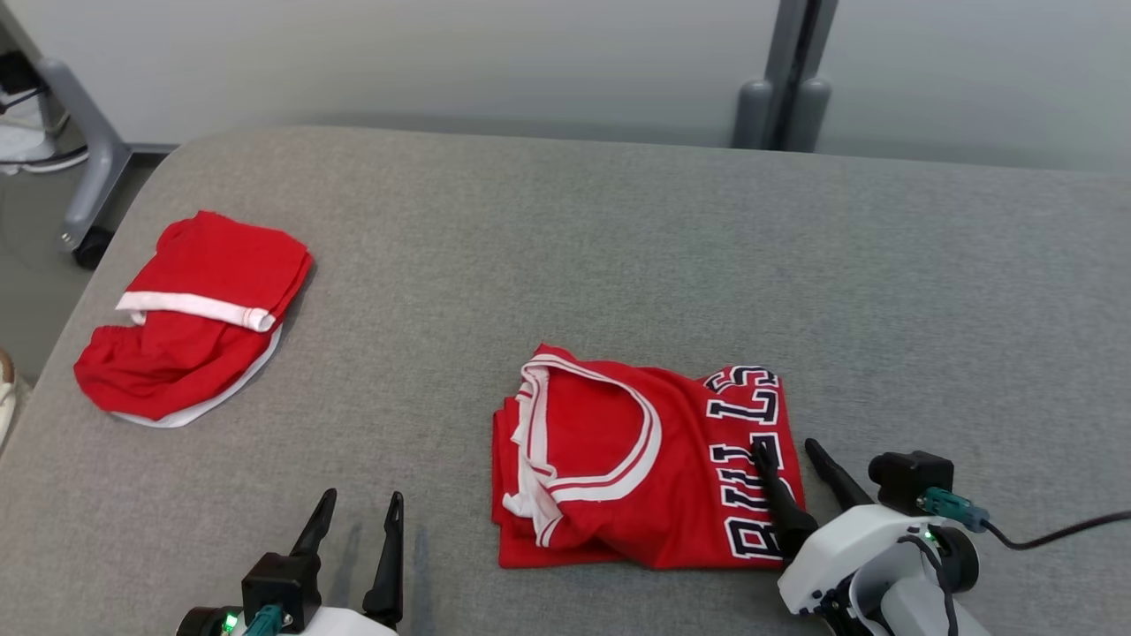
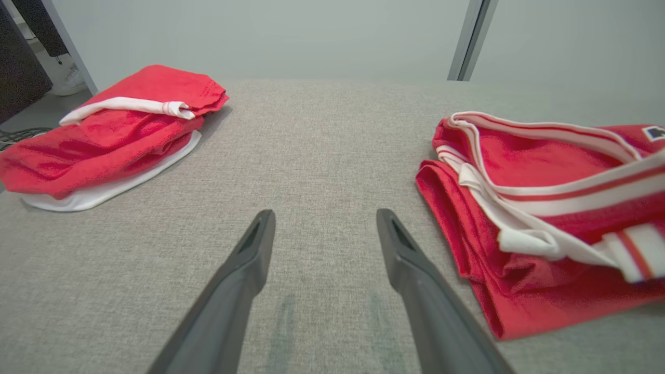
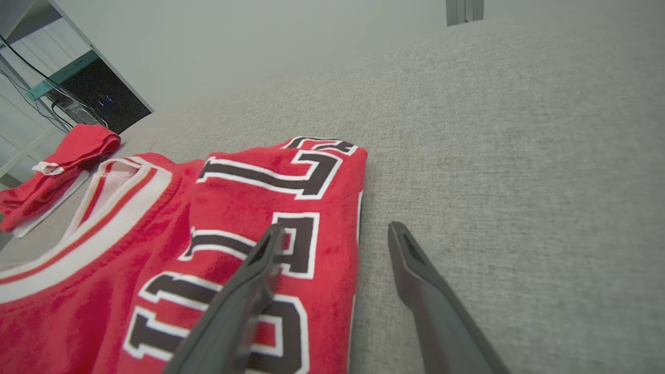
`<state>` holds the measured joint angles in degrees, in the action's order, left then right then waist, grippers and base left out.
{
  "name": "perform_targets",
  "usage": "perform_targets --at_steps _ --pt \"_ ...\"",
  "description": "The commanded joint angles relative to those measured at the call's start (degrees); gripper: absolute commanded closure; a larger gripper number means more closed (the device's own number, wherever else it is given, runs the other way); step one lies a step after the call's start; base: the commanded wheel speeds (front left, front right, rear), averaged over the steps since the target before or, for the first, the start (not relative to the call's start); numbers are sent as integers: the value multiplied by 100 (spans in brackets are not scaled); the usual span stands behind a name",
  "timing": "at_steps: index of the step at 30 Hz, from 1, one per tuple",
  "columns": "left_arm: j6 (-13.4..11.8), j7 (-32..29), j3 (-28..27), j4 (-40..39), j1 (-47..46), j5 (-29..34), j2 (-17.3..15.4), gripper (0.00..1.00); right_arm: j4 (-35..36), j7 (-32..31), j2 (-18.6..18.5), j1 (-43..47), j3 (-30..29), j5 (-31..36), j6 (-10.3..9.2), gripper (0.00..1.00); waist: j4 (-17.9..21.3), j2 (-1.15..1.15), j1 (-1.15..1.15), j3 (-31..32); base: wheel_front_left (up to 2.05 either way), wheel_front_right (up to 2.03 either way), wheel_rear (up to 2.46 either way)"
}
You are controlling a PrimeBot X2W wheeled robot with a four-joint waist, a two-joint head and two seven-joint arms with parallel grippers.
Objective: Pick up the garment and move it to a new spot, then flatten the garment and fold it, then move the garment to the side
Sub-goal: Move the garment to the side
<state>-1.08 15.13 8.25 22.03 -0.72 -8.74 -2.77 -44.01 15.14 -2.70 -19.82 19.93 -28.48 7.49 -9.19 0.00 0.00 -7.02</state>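
The right pincer, released, straddles the right edge of the folded jersey lying near the table's front; the left pincer hovers released to its left. Soft, light, limp cloth, likely to unfold: best pinch every layer at that edge.

The red jersey bears "BULLS" in black, white-edged block letters (running sideways).
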Motion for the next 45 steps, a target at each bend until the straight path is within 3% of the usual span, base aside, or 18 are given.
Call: perform_targets --at_steps 1,2,3,4,5,10,15,22,36,39,45 --pt "-10 0 -8 -8 -103 -32 -25 0 -135 -2 -47 -115 76 -110 0 0 -140 0 0 -124 0 0 0" --pt "-8 -1 -6 -16 -126 -31 -22 0 -268 -1 -46 -177 172 -205 0 0 -159 0 0 -139 0 0 0" --pt "-8 0 -5 -22 -138 -27 -22 0 -395 -3 -45 -208 262 -327 0 15 -172 0 0 -147 0 0 0" --pt "-8 0 -4 -27 -142 -29 -22 0 -542 -10 -42 -243 376 -399 0 52 -182 0 0 -152 0 0 0" --pt "-5 0 -5 -30 -140 -28 -23 0 -664 -12 -36 -278 479 -459 0 100 -189 0 0 -157 0 0 0" --pt "2 0 -16 -32 -110 -50 -21 0 -777 -7 -35 -515 463 -485 0 100 -132 0 0 -56 0 0 0" --pt "52 0 26 -59 5 -50 -23 0 -226 -2 -54 -574 -188 279 -1 100 209 0 0 204 0 0 0" --pt "16 0 145 -116 140 -184 -24 0 352 -1 -40 -244 -408 887 -1 100 1187 0 0 569 0 0 0" --pt "27 -1 228 -225 -273 -178 -25 0 708 -2 -39 317 1 571 -1 100 3533 0 0 181 0 0 0" --pt "84 0 261 -215 -368 -98 -25 0 760 -2 -36 374 16 504 -1 100 3821 0 0 55 0 0 0" --pt "205 0 307 -163 -588 69 -30 0 969 -2 -26 440 -60 470 0 100 3907 0 0 -189 0 0 0"
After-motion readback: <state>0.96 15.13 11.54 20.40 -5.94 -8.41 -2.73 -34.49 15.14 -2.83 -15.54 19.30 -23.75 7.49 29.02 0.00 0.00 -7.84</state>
